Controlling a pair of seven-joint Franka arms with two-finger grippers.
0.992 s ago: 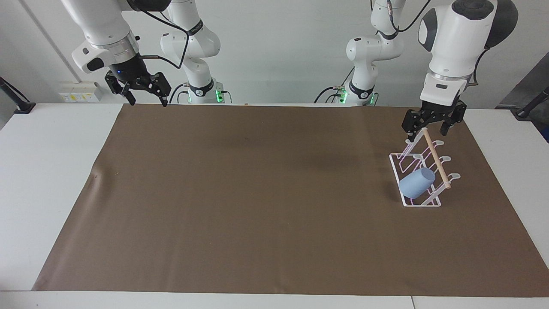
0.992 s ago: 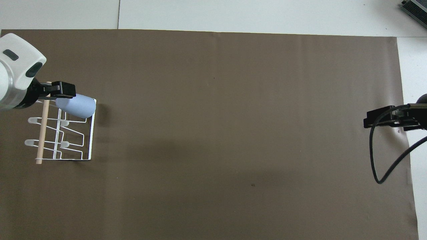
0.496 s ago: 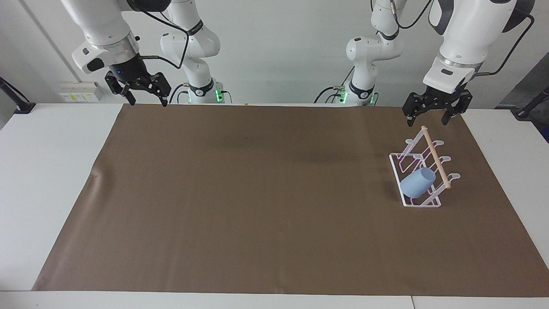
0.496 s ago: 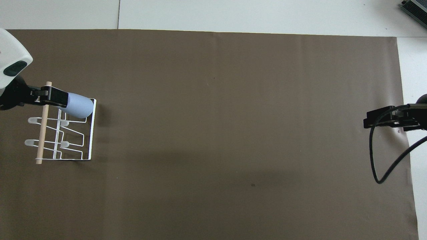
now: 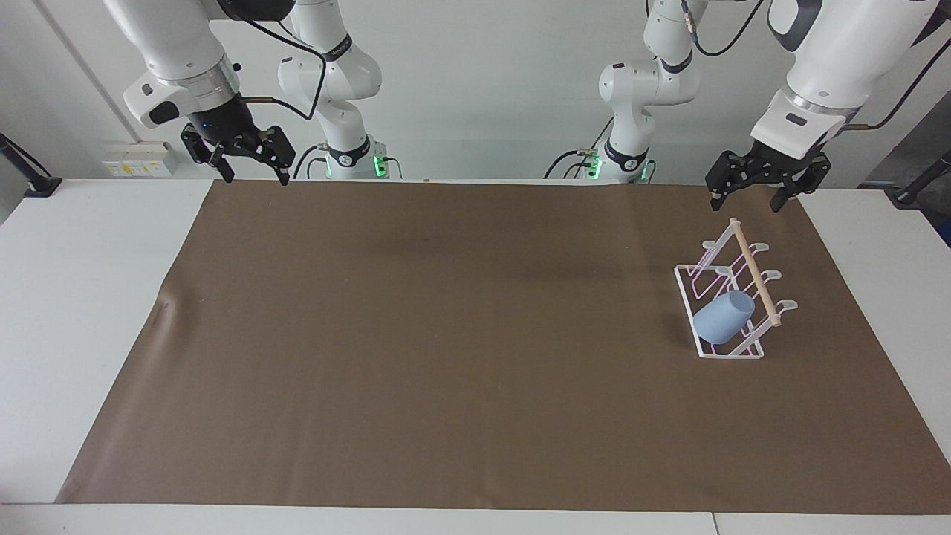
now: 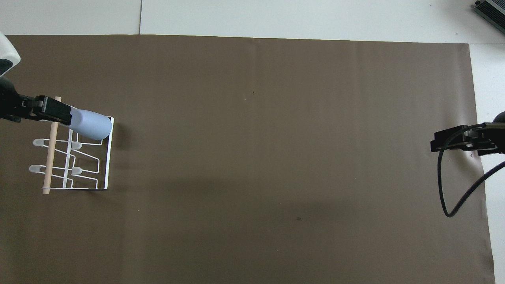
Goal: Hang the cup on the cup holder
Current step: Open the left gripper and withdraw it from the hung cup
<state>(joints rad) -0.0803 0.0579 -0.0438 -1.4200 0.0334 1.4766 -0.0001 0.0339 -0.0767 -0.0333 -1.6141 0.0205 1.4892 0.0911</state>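
Note:
The light-blue cup point(image 5: 719, 318) point(image 6: 91, 124) rests slanted on a loop prong of the white wire cup holder point(image 5: 706, 352) point(image 6: 100, 188), at the rack's end farthest from the robots. Nothing grips it. The cup holder stands on the brown mat toward the left arm's end of the table, its wooden rod point(image 5: 754, 271) across the top. My left gripper point(image 5: 746, 206) hangs open and empty in the air high above the rack's cup end, apart from the rod. My right gripper point(image 5: 255, 178) waits open and empty, high over the middle of the mat's side at the right arm's end.
A brown mat point(image 5: 446, 334) covers most of the white table point(image 5: 74, 297). A black cable point(image 6: 444, 189) loops down from the right arm over the mat's edge. Two more arm bases stand at the robots' end of the table.
My left gripper has risen almost straight up from above the cup, still open. The cup stays on its prong. The right arm has hardly moved.

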